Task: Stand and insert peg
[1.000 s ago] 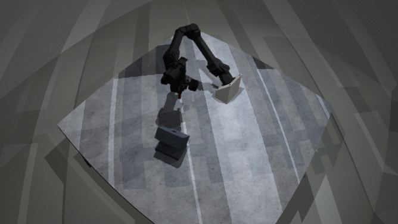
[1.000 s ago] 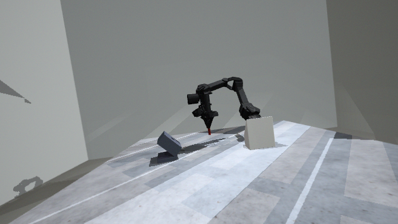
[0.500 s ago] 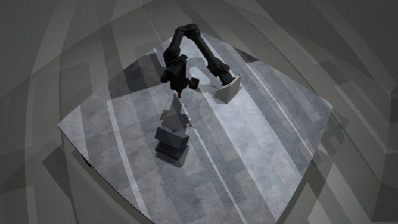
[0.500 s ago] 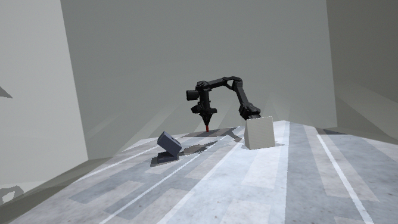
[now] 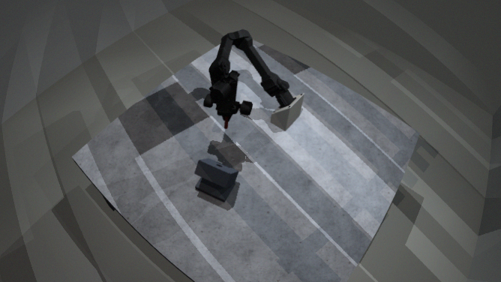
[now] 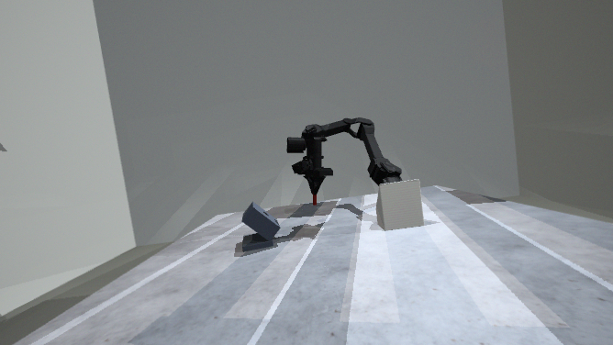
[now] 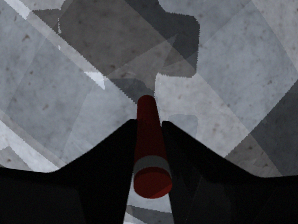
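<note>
The red peg (image 5: 226, 124) (image 6: 315, 200) (image 7: 148, 130) hangs close to upright below my gripper (image 5: 226, 117) (image 6: 315, 194) (image 7: 149, 127), which is shut on it and pointing down. The peg's white band (image 7: 151, 162) is at the upper end, nearest the wrist camera, and the plain end points down. The plain end appears raised off the table. The dark blue-grey sloped panel (image 5: 214, 176) (image 6: 259, 222) stands apart from the peg, tilted on its base, with one hole (image 5: 219, 165) (image 6: 266, 213) in its upward-sloping face. The hole is empty as far as I can see.
A pale beige block (image 5: 286, 117) (image 6: 400, 205) stands beside the arm's base, to the right of the peg in the top and exterior views. The panel's low base plate (image 5: 214, 190) (image 6: 257, 244) rests on the striped grey table (image 5: 300, 195) (image 6: 312, 284). Arm shadows cross the table.
</note>
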`<state>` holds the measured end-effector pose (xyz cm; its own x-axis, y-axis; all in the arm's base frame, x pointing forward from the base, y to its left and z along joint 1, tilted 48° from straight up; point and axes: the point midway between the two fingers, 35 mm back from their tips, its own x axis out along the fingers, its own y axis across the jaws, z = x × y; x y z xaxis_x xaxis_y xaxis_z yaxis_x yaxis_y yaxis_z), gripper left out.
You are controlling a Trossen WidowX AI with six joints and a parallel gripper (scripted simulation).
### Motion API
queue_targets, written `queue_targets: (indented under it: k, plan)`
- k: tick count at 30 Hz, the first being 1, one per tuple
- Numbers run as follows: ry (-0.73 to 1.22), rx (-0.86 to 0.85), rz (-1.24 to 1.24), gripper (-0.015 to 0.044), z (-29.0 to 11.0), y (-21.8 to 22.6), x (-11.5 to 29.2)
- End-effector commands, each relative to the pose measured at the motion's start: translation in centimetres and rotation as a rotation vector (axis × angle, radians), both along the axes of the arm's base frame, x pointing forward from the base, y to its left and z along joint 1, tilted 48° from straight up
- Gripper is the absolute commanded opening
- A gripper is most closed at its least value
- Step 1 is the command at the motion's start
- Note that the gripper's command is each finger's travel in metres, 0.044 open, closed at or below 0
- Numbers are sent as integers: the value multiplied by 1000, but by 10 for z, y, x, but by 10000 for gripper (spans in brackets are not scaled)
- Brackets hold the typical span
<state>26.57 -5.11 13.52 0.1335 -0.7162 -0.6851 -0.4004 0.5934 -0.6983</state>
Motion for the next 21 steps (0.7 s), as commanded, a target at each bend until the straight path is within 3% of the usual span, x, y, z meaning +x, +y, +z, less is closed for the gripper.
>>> queue_targets:
  k: [1,21]
  plan:
    - [-4,10,31,0,-5,4,2]
    - [-50,29,169,0,-17,20,19]
